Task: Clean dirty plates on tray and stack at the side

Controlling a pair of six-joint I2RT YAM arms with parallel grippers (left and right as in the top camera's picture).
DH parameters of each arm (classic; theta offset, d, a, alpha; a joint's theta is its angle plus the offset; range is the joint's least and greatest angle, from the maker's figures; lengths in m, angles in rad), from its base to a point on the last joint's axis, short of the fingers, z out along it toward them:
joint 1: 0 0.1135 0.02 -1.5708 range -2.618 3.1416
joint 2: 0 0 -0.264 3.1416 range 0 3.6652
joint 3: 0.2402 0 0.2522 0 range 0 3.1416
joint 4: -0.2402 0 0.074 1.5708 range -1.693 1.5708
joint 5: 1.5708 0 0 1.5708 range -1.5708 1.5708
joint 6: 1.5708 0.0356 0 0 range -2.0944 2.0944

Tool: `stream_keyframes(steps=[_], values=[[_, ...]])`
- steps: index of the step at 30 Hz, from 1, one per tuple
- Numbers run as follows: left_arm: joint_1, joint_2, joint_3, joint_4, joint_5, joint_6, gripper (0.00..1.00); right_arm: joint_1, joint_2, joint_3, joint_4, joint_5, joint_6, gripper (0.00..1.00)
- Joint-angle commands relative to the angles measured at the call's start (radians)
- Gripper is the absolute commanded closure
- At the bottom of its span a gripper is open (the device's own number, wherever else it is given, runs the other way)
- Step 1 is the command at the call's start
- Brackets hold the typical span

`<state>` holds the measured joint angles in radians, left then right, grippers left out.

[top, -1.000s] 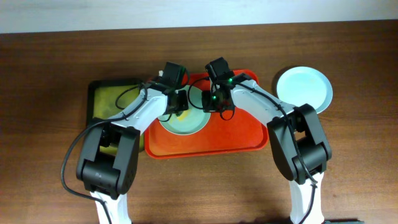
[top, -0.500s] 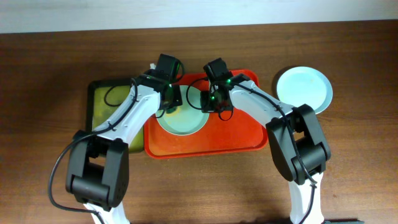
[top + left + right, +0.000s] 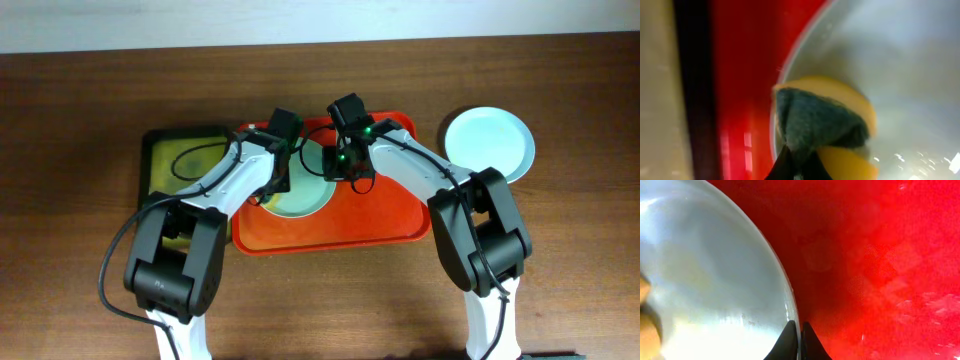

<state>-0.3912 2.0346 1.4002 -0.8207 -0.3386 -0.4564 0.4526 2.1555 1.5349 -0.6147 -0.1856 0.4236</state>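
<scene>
The left gripper (image 3: 799,167) is clamping narrowly on a yellow sponge with a green scouring face (image 3: 822,125), pressing it onto a pale mint-green round plate (image 3: 305,200) lying inside the large red rectangular plastic tray (image 3: 380,220). The right gripper (image 3: 800,341) is pinching that plate's rim, jaws nearly closed. A second pale round plate (image 3: 489,142) is resting on the brown wooden table (image 3: 80,120), just beside the tray.

Glossy red plastic on the tray (image 3: 880,255); smooth, wet-looking sheen on the plate (image 3: 705,280); rough green scouring fibre over yellow foam on the sponge (image 3: 815,120); matt brown wood grain across the table (image 3: 80,100).

Table (image 3: 70,250) holds red tray (image 3: 340,236), black tray (image 3: 149,160), plate (image 3: 489,140)
</scene>
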Motion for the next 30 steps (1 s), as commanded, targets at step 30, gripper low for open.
stream_keyframes(steps=[30], values=[[0.454, -0.083, -0.077, 0.051, 0.178, -0.119, 0.78, 0.459, -0.238, 0.22, 0.057, 1.334, -1.038, 0.96]])
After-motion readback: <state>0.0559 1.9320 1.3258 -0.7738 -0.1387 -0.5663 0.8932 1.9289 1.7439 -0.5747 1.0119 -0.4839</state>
